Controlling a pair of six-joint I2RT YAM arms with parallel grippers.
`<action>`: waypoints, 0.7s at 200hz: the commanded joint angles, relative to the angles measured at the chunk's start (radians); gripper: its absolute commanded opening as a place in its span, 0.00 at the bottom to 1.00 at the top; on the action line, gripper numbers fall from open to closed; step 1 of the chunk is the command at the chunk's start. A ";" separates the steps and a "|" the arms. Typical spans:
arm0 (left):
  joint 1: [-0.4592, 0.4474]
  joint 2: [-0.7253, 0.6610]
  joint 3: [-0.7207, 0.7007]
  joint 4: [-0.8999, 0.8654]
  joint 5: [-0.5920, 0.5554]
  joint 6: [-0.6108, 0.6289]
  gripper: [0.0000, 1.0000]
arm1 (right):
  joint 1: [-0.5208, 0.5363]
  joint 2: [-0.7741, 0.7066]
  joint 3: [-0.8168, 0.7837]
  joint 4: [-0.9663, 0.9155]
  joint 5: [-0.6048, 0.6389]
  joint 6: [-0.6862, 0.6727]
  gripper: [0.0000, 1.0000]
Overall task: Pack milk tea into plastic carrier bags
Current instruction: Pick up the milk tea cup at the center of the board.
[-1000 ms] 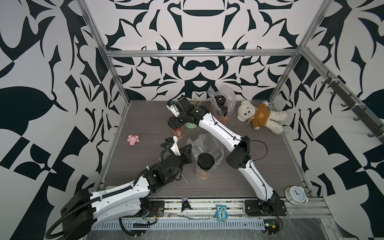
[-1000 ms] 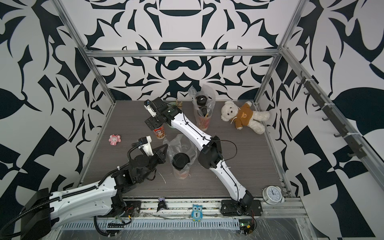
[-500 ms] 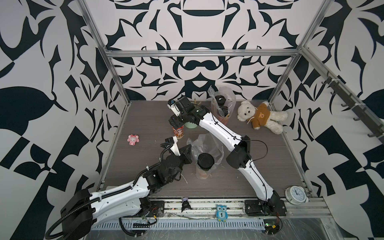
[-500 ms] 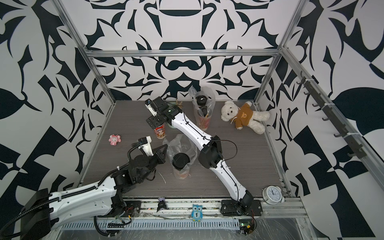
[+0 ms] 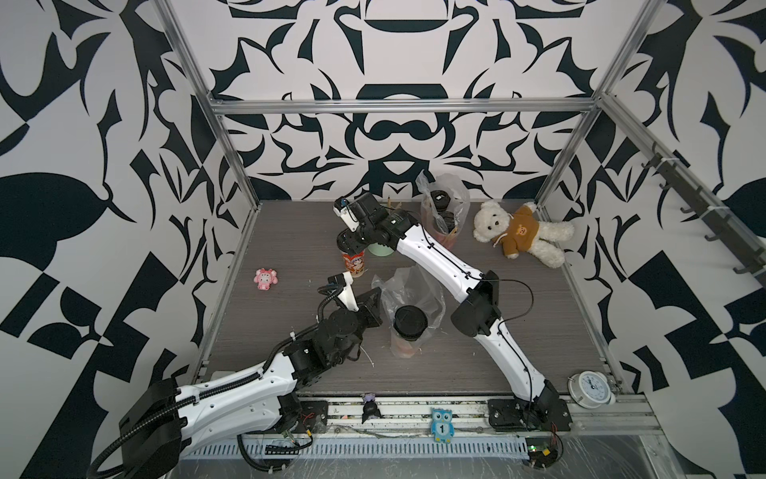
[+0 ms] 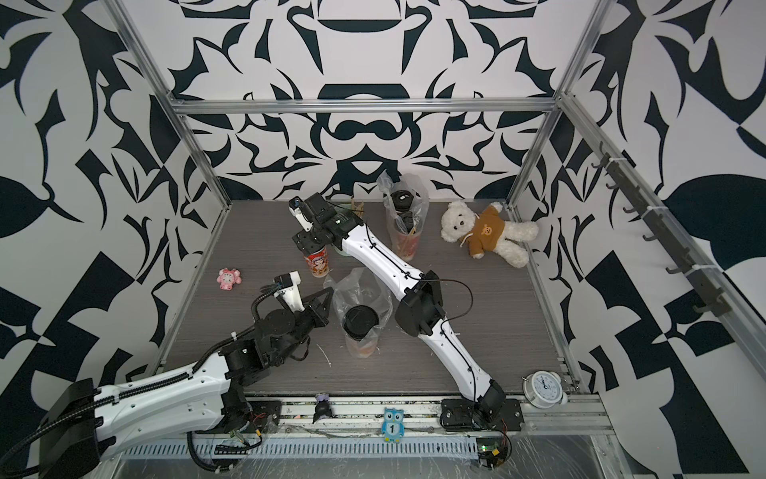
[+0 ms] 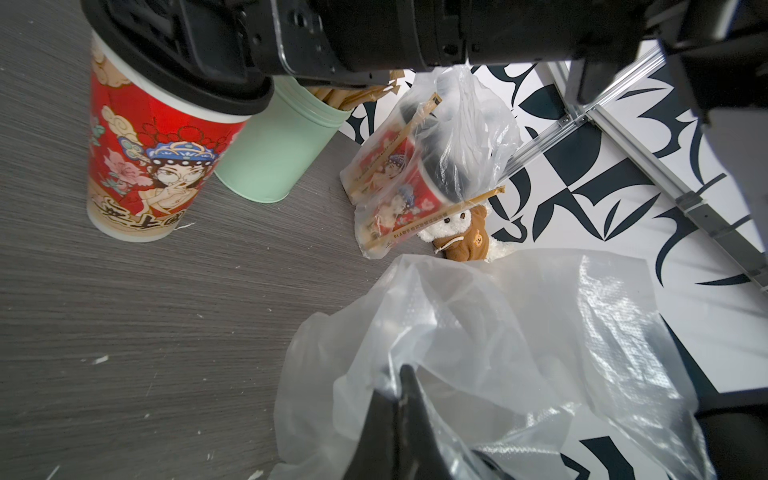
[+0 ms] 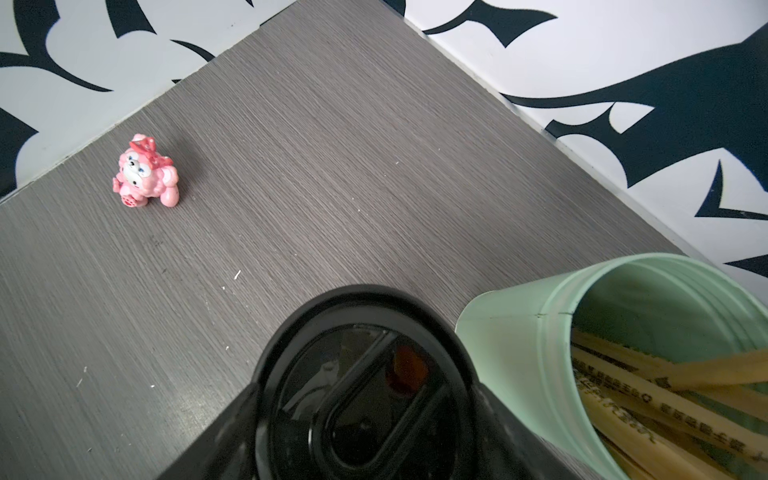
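Currently the one red cup [image 5: 353, 263] not yet packed stands upright near the back edge of the table [image 5: 290, 249], about midway along it and just beside the green cup [image 5: 381, 249] of sticks. The right gripper [image 5: 349, 244] sits down over its black lid [image 8: 365, 374] with a jaw on either side of the rim. Whether they already squeeze it, I cannot tell.

The left gripper [image 7: 401, 382] is closed, pinching the thin edge of the front bag [image 5: 410, 286]. That bag stands in the middle of the table with one bagged cup [image 5: 409, 321] inside. The back bag [image 5: 445, 207], by the back edge toward the right corner, holds two more cups.

The red cup is probably full, so fairly heavy for its soft paper walls, which would dent under a hard squeeze. The glossy lid looks slippery and only snapped on, so a lift by the lid alone could pop it off. The safer hold is likely just under the lid, where the rolled rim stiffens the wall. The front bag is limp and slick, and is best held at its mouth edge to keep it open.
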 commanded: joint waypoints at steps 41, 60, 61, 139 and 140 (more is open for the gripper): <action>0.001 -0.030 -0.003 -0.012 -0.028 -0.003 0.00 | -0.008 -0.088 0.004 0.023 0.018 0.006 0.76; 0.001 -0.031 -0.005 -0.012 -0.028 -0.005 0.00 | -0.013 -0.111 0.004 0.019 0.009 0.010 0.76; 0.001 -0.031 -0.005 -0.012 -0.029 -0.005 0.00 | -0.014 -0.112 0.004 0.019 0.008 0.010 0.76; 0.001 -0.013 -0.010 0.015 -0.017 -0.007 0.00 | -0.020 -0.245 -0.003 0.010 -0.038 0.026 0.74; 0.001 -0.013 -0.010 0.015 -0.017 -0.007 0.00 | -0.020 -0.246 -0.002 0.009 -0.038 0.026 0.74</action>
